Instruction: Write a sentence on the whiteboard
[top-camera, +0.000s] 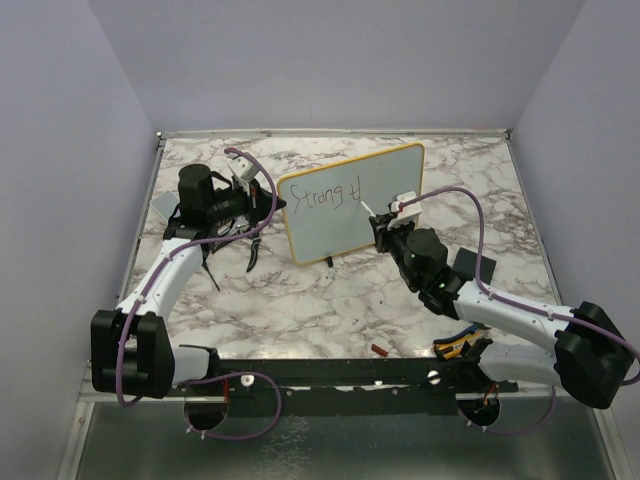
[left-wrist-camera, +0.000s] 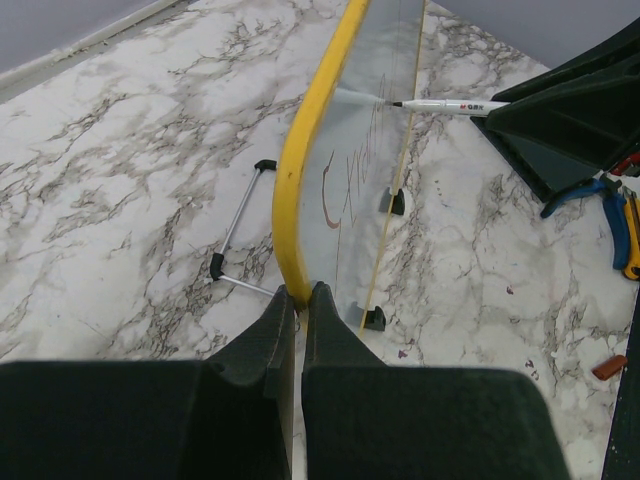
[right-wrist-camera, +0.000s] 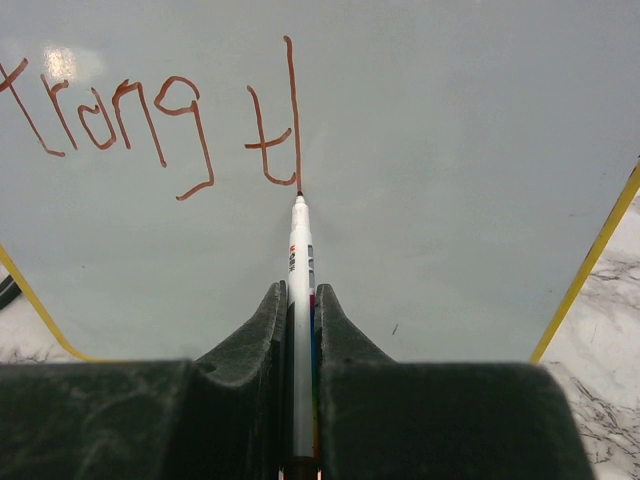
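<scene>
We see the whiteboard (top-camera: 350, 200) upright on the table (top-camera: 330, 300), its left edge in the left gripper (left-wrist-camera: 297, 292). The right gripper (right-wrist-camera: 300, 290) holds a marker (right-wrist-camera: 300, 240) whose tip touches the last stroke of the sentence (right-wrist-camera: 165, 110).

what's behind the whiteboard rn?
A thin wire stand leg with black end caps rests on the marble table behind the whiteboard, seen from the left wrist view. In the top view the board covers the leg and the table just behind it.

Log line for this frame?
left claw: shut on whiteboard frame | right claw: shut on marker, tip on whiteboard | sentence: partly written
</scene>
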